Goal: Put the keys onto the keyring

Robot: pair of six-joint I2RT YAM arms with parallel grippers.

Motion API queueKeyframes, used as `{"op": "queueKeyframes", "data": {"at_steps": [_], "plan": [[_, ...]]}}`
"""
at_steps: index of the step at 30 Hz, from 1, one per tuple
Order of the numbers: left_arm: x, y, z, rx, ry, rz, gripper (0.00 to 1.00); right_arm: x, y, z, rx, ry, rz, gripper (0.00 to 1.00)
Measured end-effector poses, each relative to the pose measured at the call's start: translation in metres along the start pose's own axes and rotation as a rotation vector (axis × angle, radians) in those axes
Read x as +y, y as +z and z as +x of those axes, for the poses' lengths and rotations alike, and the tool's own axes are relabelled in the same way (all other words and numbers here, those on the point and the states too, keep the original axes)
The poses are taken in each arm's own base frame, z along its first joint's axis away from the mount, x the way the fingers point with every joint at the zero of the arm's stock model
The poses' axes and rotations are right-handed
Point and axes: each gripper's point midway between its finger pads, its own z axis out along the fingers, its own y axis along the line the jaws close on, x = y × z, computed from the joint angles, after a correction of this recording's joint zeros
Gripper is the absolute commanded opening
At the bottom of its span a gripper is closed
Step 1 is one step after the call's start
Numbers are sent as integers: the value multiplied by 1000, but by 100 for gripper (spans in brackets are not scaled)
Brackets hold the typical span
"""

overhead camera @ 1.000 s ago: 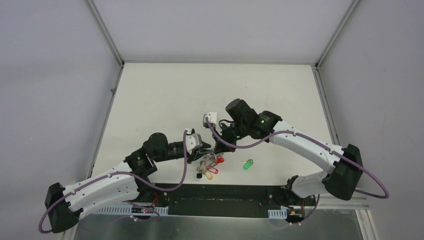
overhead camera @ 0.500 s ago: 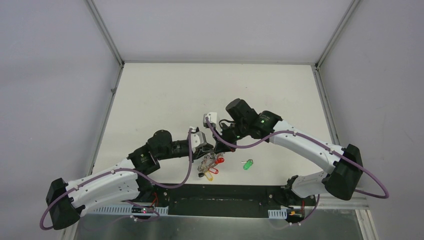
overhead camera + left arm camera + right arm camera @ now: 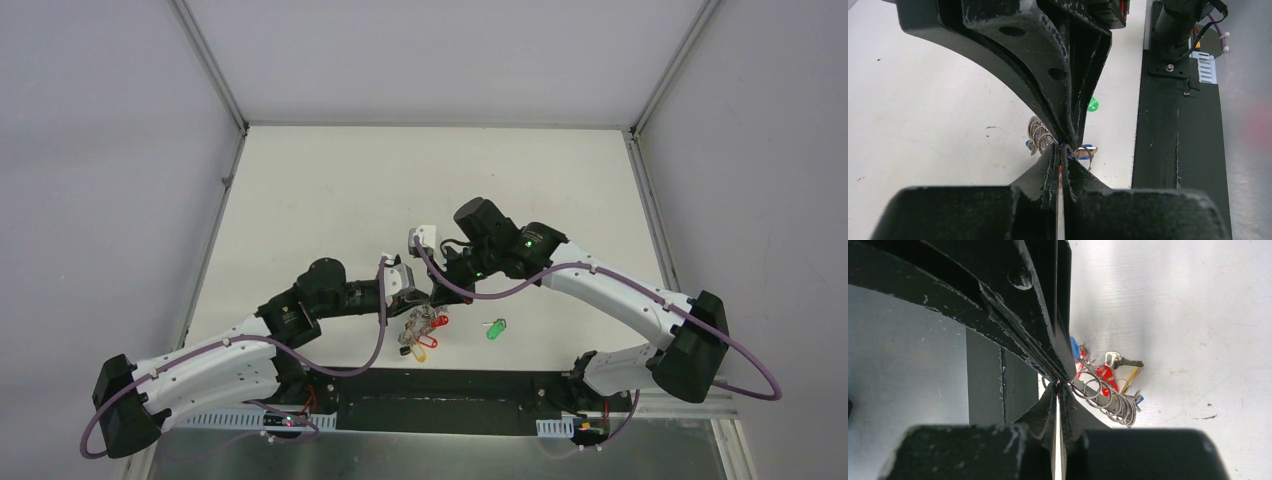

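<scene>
I see the keyring (image 3: 417, 328) hanging above the white table (image 3: 330, 200) near its front edge, its silvery coils bunched with red and yellow tags. A blue tag (image 3: 1074, 347) shows at the edge of the bunch. The green-tagged key (image 3: 495, 328) lies apart to the right. The left gripper (image 3: 1064, 145) and right gripper (image 3: 1058, 382) meet tip to tip over the ring, both with jaws pressed together. I cannot tell which one pinches its wire.

Tight-closed right gripper (image 3: 1058, 384) — keyring (image 3: 1112, 402) just beside its tips
</scene>
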Motion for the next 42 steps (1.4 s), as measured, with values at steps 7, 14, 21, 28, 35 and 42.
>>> {"op": "queueKeyframes", "data": {"at_steps": [7,14,21,28,35,42], "plan": [[-2,0,-2,5,3,15,14,0,-1,-1,-5,-14,0,0],[-2,3,2,30,-5,22,8,2,-2,0,0,-12,-5,0],[-3,5,4,43,-5,33,0,1,-2,2,7,-13,2,0],[0,3,1,34,-13,10,0,-2,-4,-1,-4,-17,27,24],[13,-11,-2,-26,-70,-114,0,-12,-15,-13,-106,-1,151,40],[19,-21,-12,-192,-98,-187,0,-33,-31,-15,-197,68,266,40]]}}
